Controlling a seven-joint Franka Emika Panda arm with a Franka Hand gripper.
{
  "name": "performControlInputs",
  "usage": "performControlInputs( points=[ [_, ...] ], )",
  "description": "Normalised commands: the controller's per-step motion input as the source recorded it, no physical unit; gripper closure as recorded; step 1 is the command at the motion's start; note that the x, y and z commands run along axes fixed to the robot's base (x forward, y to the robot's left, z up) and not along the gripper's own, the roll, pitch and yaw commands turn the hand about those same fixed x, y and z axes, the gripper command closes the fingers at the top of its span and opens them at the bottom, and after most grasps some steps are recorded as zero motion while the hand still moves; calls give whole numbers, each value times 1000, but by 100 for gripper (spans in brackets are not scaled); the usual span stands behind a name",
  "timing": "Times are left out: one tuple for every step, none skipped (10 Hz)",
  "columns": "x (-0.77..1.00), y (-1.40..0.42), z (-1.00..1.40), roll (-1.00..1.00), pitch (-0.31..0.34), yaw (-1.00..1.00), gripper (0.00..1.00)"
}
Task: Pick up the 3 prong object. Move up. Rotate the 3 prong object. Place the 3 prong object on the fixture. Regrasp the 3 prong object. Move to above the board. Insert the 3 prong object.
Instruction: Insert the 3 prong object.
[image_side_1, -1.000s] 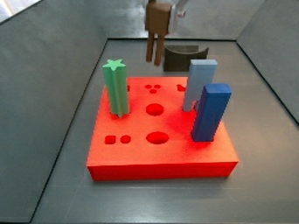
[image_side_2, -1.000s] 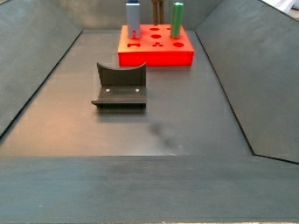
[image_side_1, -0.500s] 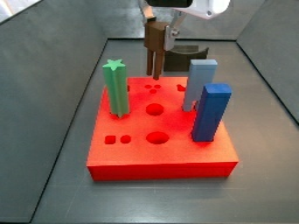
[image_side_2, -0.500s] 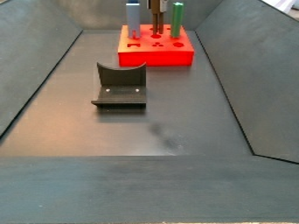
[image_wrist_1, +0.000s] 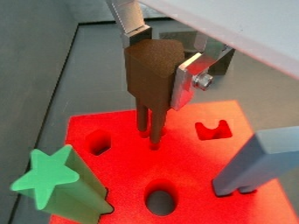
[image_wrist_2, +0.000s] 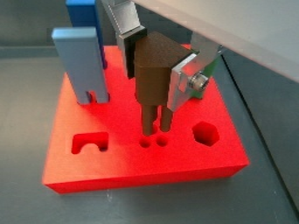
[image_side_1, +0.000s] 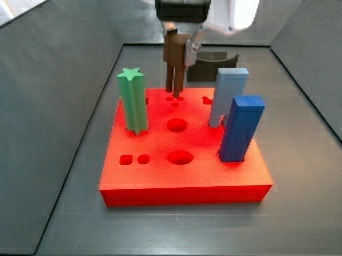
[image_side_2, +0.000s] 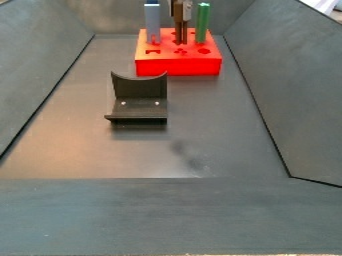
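Wrist view: the pincer (image_wrist_1: 156, 74), its flat silver fingers (image_wrist_1: 187, 77) clamped on the upper body of the dark-brown 3 prong object (image_wrist_1: 151, 83), holds the piece upright over the red board (image_wrist_1: 111, 162), with the prong tips just above a cluster of small holes (image_wrist_2: 152, 140) in the top face. The principal risk is misalignment: if the prongs do not each meet their own hole, downward pressure may bend them, jam the piece, or make it slip and tilt between the pads. A small rotation of the piece about its long axis would cause the same fault. Neighbouring parts leave limited room; the green star-topped post (image_side_1: 132, 98) and the light blue block (image_side_1: 230, 92) stand near the pincer in a side view, and a sideways correction could brush either. The prongs are not in the holes yet, since their tips show above the bright red surface in the second wrist view. The third prong is not clearly separable from the other two. In a side view the board (image_side_2: 187, 65) is far and small, the pincer is largely cut off, and the piece appears only as a thin dark bar; the fixture (image_side_2: 136, 97) stands well apart on the floor.
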Motion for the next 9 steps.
performControlInputs(
  points=[
    [29, 0, 0, 0, 0, 0, 100],
    [0, -3, -334, 0, -24, 0, 100],
    [0, -89, -520, 26, -61, -6, 100],
    [-37, -91, -646, 54, -91, -63, 100],
    [-83, -69, -657, 61, -87, -83, 100],
    [0, -9, -700, 63, -100, -26, 100],
    [114, 0, -754, 31, -116, 0, 100],
    [297, 31, -709, 27, -54, -94, 100],
    [300, 31, -674, 20, -57, -180, 100]
  ],
)
